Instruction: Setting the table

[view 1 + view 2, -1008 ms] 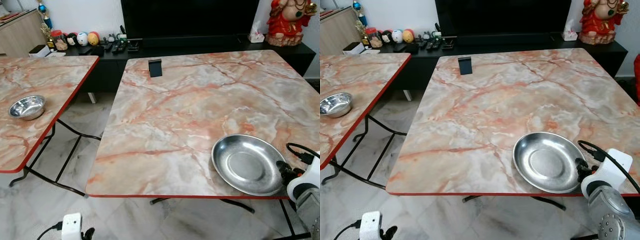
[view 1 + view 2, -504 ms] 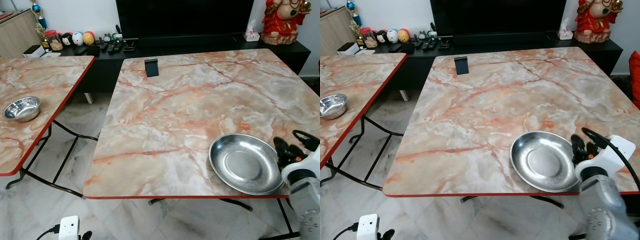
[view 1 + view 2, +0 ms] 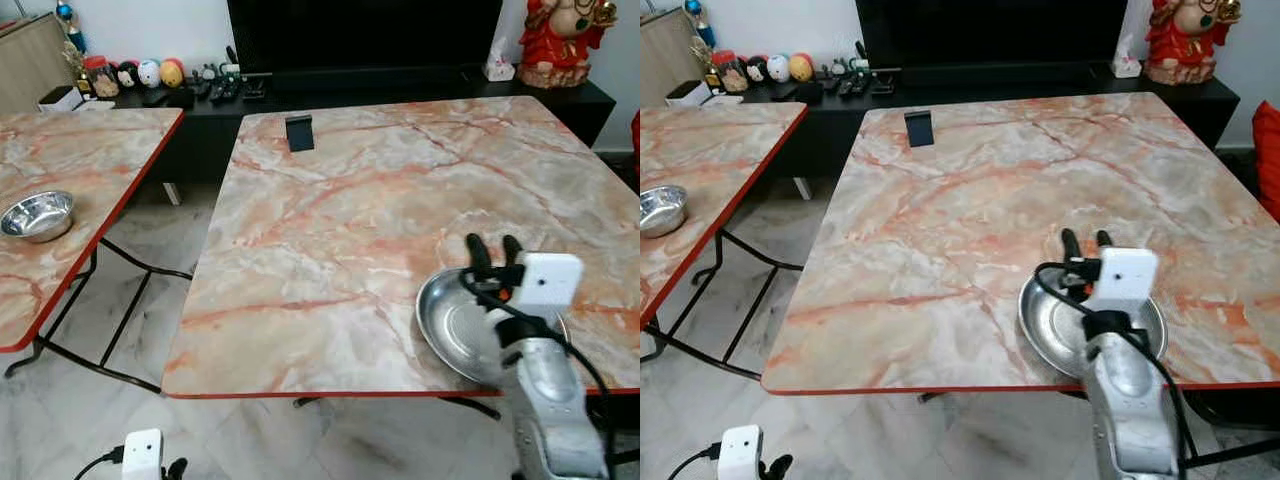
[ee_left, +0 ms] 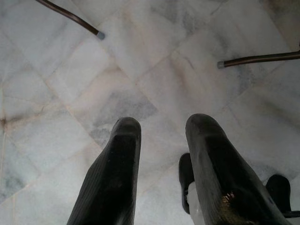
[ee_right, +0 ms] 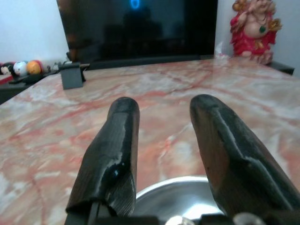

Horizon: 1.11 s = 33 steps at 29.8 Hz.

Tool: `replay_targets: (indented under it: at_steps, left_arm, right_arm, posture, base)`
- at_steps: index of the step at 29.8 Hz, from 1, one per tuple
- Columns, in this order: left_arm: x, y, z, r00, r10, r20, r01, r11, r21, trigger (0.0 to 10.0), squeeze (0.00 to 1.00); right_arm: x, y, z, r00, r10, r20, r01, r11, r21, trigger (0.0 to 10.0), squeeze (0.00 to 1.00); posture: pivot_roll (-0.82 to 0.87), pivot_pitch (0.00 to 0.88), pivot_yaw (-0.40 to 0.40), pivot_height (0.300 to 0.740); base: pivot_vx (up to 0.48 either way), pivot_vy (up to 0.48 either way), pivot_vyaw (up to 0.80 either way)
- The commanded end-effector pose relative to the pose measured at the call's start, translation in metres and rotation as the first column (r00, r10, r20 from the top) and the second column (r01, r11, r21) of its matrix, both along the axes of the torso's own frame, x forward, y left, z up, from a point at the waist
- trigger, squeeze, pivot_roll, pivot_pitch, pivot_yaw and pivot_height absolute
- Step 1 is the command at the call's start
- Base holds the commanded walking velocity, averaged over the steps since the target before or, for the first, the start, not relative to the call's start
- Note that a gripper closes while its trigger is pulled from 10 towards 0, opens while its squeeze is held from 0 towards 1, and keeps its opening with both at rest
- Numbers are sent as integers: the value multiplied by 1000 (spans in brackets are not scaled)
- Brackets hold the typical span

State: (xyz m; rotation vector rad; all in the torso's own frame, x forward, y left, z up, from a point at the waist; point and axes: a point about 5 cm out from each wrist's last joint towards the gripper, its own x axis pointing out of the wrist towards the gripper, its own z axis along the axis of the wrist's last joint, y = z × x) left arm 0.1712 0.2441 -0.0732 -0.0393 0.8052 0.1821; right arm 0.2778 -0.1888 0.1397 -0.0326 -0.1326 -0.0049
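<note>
Right claw (image 3: 492,243) hovers, fingers apart, over the steel plate (image 3: 455,330) near the worktop (image 3: 380,200) front edge (black stand (image 3: 299,132) far back); left claw (image 4: 159,154) open above floor.

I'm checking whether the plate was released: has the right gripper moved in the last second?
Yes. The right gripper has come from beside the steel plate's right rim to above it, toward the table's middle, fingers open.

Home living room, television (image 3: 365,35), folding tables (image 3: 400,190)
</note>
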Motion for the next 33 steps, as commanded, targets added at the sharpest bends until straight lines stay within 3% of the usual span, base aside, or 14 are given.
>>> replay_targets:
  at_steps: [1, 9, 15, 33]
  left_arm:
    - [-8, 3, -3, 1000, -10, -26, 10, 1000, 18, 10000, 0]
    - [-25, 9, -9, 997, 9, -82, -8, 1000, 16, 10000, 0]
    - [-31, 10, -11, 995, 17, -98, -16, 1000, 12, 10000, 0]
    - [-36, 31, -6, 992, 40, -116, -37, 999, 32, 10000, 0]
  right_arm:
    - [3, 7, 3, 999, 29, 24, -29, 999, -19, 10000, 0]
    - [12, 21, 4, 996, 70, 50, -69, 997, -16, 10000, 0]
    - [16, 20, 6, 997, 52, 64, -52, 999, -8, 10000, 0]
    - [23, 24, 9, 995, 68, 67, -66, 997, -27, 10000, 0]
  posture:
    - [-154, 0, 63, 740]
    - [-151, 0, 72, 740]
    - [-148, 0, 76, 740]
    - [-137, 0, 72, 740]
  base:
    - [0, 0, 0]
    - [0, 0, 0]
    - [0, 0, 0]
    - [0, 348, 0]
